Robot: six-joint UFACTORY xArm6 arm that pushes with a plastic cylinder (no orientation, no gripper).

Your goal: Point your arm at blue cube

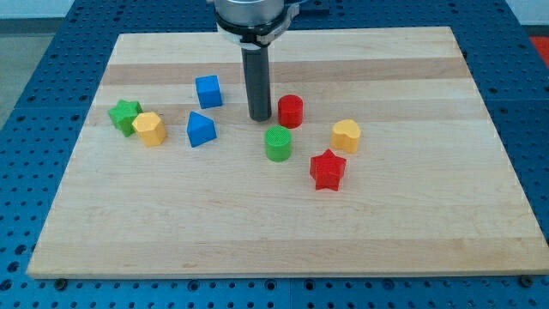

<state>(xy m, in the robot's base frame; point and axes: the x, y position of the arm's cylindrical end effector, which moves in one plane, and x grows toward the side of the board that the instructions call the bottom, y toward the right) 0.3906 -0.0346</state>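
You see a wooden board (283, 232) holding coloured blocks. The arm carries no pincer, only a dark rod. My tip (260, 118) rests near the board's far edge, just beside the red cylinder (291, 111). The blue cube (208, 90) sits apart from the tip, toward the far left corner.

Blue cube (208, 91), upright, upper-left board area

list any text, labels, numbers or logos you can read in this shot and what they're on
None: no readable text, label, number or logo shows anywhere.
The wooden board, the blocks such as the blue cube, and the rod ending in my tip are all unmarked.
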